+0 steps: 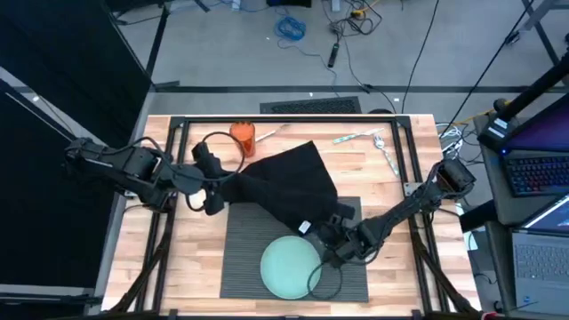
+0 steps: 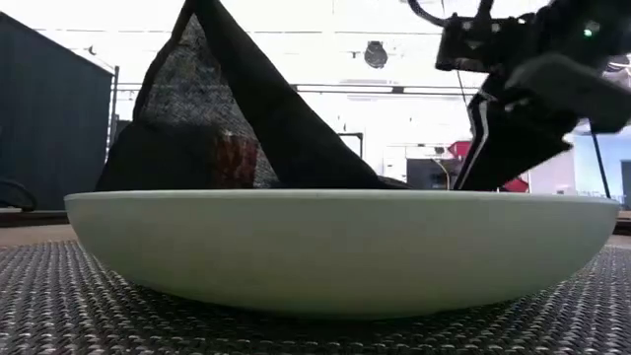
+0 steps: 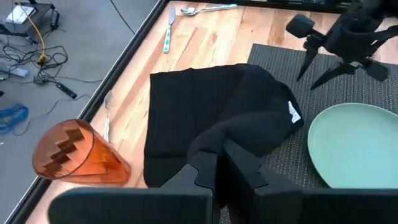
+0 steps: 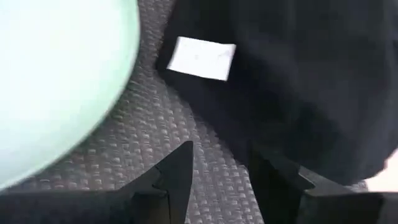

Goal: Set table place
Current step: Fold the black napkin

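Left gripper (image 3: pixel 219 171) clenched on a bunched corner of the black napkin (image 1: pixel 289 182), lifting it off the table (image 1: pixel 191 258). Right gripper (image 4: pixel 221 171) has fingers parted, low over the placemat (image 1: pixel 244 253), just beside the napkin's edge with its white tag (image 4: pixel 202 57). Teal plate (image 1: pixel 291 267) sits on the placemat's near part. Orange cup (image 1: pixel 243 136) stands upright at the far edge; cutlery (image 1: pixel 373 142) far right.

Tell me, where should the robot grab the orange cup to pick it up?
Probably around its wide middle, coming in from above. The orange cup stands upright on the table, near the far edge, so its round wall faces sideways and the rim faces up. The left gripper is nearest, but it is shut on the black napkin now.
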You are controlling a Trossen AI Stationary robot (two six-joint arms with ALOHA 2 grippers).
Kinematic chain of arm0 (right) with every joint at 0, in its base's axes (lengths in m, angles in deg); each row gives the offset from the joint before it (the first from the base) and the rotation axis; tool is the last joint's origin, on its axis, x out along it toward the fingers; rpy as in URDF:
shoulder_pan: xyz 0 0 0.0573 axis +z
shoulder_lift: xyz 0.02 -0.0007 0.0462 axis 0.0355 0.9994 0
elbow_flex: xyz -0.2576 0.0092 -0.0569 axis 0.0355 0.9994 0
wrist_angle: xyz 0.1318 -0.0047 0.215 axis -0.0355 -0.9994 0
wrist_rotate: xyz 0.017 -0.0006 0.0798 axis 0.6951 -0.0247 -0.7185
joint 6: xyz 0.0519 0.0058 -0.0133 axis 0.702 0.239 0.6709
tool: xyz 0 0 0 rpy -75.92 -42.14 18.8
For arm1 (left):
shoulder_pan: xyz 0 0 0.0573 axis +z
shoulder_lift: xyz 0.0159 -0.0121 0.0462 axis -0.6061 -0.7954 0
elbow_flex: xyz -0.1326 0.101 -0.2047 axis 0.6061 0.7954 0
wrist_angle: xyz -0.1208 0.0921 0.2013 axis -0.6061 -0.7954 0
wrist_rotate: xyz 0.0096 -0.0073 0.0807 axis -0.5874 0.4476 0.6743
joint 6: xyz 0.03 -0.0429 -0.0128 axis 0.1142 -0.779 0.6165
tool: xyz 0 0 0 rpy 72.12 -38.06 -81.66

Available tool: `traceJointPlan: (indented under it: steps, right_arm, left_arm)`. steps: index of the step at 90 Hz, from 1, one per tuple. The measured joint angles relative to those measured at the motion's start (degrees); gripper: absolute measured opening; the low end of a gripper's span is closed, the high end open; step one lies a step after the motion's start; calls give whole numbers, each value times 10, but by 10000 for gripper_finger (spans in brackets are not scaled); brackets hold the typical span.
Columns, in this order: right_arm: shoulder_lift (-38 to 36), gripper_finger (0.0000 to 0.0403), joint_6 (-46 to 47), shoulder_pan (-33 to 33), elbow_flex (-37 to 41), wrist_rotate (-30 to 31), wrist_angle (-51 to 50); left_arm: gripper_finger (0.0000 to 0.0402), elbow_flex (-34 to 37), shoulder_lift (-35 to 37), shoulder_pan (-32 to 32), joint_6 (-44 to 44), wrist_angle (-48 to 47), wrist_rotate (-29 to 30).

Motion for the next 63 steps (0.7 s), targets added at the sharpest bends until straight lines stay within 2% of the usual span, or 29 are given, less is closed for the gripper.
traceJointPlan:
  steps: [30, 52, 63]
  right_arm:
    - [2, 134, -41, -14, 62, -13, 117]
    - [7, 132, -74, -53, 64, -32, 143]
    - [23, 112, -77, -66, 64, -51, 144]
  left_arm:
    - [0, 0, 0, 0, -6, 0, 10]
    - [0, 0, 0, 0, -2, 1, 13]
    - [0, 0, 0, 0, -1, 0, 13]
